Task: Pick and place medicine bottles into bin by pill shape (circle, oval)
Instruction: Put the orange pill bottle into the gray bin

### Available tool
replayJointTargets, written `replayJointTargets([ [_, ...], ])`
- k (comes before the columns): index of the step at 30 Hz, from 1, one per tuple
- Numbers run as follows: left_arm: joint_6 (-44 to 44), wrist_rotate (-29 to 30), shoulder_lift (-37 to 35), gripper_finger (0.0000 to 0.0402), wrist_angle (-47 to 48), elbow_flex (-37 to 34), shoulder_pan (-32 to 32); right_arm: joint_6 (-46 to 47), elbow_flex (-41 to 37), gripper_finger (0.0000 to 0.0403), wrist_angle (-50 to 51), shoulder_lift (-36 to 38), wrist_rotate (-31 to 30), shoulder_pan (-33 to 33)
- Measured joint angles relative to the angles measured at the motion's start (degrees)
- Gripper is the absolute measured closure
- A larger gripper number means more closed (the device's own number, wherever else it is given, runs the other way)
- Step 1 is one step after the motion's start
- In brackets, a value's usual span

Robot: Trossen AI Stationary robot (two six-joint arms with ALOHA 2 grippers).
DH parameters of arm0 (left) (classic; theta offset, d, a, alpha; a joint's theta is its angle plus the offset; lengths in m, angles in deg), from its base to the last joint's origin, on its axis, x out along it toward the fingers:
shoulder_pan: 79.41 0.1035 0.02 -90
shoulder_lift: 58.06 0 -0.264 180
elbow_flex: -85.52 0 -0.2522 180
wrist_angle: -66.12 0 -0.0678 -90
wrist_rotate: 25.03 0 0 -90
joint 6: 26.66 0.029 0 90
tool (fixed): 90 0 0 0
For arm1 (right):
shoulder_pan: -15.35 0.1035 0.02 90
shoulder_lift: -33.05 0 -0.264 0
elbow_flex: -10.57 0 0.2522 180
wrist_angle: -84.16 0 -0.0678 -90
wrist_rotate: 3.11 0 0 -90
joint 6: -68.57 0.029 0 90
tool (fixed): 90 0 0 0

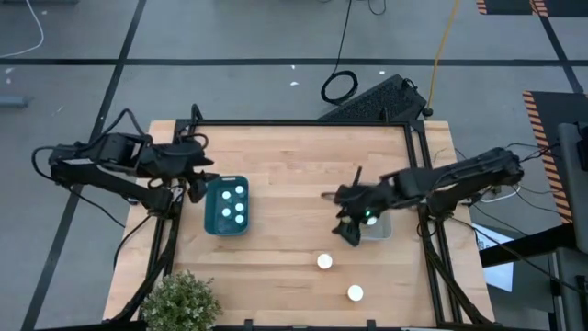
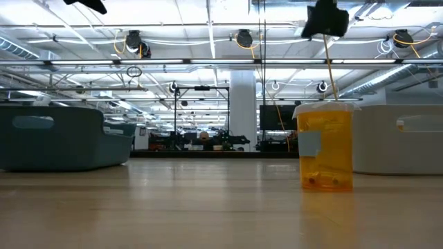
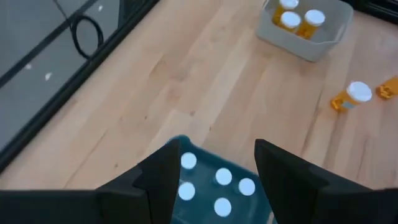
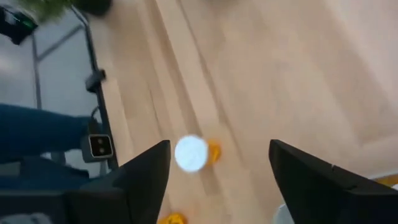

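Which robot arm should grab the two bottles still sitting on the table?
Probably the right. Its open end effector hangs near both loose bottles, while the left end effector sits far off beside the blue bin.

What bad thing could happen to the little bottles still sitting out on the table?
The right gripper is open near one loose bottle. Closing off-centre might tip it, and it could roll. The other loose bottle stands near the table's front edge, so a bump might push it off.
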Motion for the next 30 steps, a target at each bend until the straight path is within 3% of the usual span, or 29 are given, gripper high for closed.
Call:
replayJointTargets([
  [5,2.8,-0.1,0.2,0.0193,-2.7,0.0,0.6,3.9,0.0,0.0109,-1.5,-5.3,0.1,3.9],
  [10,4.8,-2.1,0.6,0.0193,-5.4,-0.1,0.6,3.9,0.8,0.0105,-3.8,-9.7,0.3,7.2],
  [17,6.7,-2.1,0.5,0.0192,-6.6,-0.1,0.6,0.7,6.1,0.0093,-2.0,-17.3,4.6,8.5],
  [24,4.3,-2.4,0.5,0.0192,-7.0,-0.1,0.6,-4.4,8.4,0.0046,-1.3,-21.4,4.2,8.1],
  [30,4.0,-2.5,0.5,0.0192,-7.1,-0.1,0.6,-9.7,8.4,0.0038,-3.1,-23.1,2.8,8.1],
])
